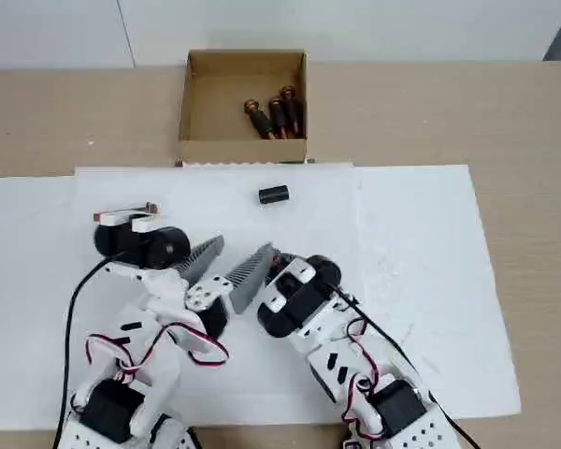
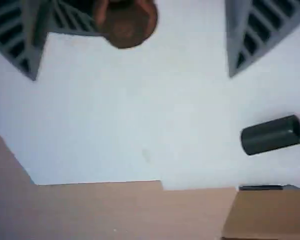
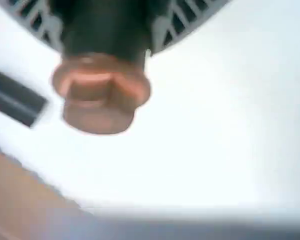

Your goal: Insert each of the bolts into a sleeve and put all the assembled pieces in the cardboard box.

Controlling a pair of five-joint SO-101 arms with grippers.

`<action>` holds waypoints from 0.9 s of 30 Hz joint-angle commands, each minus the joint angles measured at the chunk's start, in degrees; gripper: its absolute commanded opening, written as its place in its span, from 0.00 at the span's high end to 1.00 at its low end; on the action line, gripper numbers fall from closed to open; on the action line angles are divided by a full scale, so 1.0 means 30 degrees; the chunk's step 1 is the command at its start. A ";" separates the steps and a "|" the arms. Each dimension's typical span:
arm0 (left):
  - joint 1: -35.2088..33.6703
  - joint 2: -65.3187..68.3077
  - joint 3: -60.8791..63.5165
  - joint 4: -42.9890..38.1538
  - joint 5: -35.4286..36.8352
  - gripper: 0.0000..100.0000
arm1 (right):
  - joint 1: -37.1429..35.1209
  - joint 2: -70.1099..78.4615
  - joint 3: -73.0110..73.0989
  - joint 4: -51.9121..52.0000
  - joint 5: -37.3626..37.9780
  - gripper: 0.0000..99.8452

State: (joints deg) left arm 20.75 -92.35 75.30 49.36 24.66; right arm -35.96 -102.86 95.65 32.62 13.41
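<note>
- The right pincer [image 3: 110,27] is clamped on the held sleeve [image 3: 100,42], which has a bolt [image 3: 102,95] in it. The copper head juts past the fingertips, its axis in line with the pincer. The shank is hidden inside.
- The left pincer [image 2: 132,75] has its jaws wide apart and grips nothing. The bolt head sits between them, near one jaw.
- The loose sleeve [image 1: 273,195] lies on its side on the paper [image 1: 402,281], near the box [image 1: 243,150]. Its long axis runs parallel to the box's near wall.
- Three pieces [image 1: 274,114] lie side by side in the box, slightly tilted, with their axes running near to far.
- From above, the held piece is mostly hidden.
- The paper lies on the bench [image 1: 524,122].
</note>
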 commanded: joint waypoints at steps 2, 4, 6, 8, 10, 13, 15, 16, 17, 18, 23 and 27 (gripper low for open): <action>-0.2637 -0.0117 -0.0894 -0.0029 -0.1348 0.95 | 0.1626 -0.0220 0.0264 -0.0278 -0.0879 1.00; -0.3780 -0.0117 -0.0806 0.0059 -0.2813 0.99 | 0.2447 -0.0190 0.0059 0.0777 -0.2081 1.00; -0.4777 -0.0117 -0.0073 -0.0059 -0.4103 0.98 | 0.3004 -0.0190 -0.0322 0.2740 -0.3165 1.00; -0.5714 -0.0117 0.0718 -0.0059 -0.4894 1.00 | 0.3473 -0.0220 -0.0762 0.4498 -0.4337 1.00; -0.6212 -0.0117 0.1744 -0.0059 -0.5128 0.99 | 0.3912 -0.0073 -0.1289 0.5582 -0.5187 1.00; -0.6388 -0.0117 0.3326 -0.0059 -0.5158 0.99 | 0.4381 -0.0044 -0.2081 0.6403 -0.6300 1.00; -0.6242 -0.0117 0.4205 -0.0059 -0.5187 0.99 | 0.4469 -0.0044 -0.2667 0.6930 -0.7238 1.00; -0.6242 -0.0117 0.4440 -0.0029 -0.5304 0.99 | 0.4469 -0.0015 -0.2960 0.7253 -0.7707 1.00; -0.6242 -0.0117 0.4586 -0.0029 -0.5744 0.99 | 0.4440 -0.0015 -0.3311 0.7546 -0.8029 1.00; -0.6242 -0.0117 0.4703 -0.0059 -0.6418 0.99 | 0.4440 -0.0015 -0.3604 0.7751 -0.8147 1.00; -0.6359 -0.0117 0.4762 -0.0059 -0.9553 0.99 | 0.4440 0.0249 -0.4835 0.7839 -0.7736 1.00; -0.6242 -0.0117 0.5582 -0.0059 -1.0432 0.99 | 0.4498 0.2711 -0.6740 0.7751 -0.7707 1.00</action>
State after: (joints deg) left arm 2.11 -92.35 91.30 49.36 -5.41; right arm -22.95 -98.81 82.55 56.00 -10.24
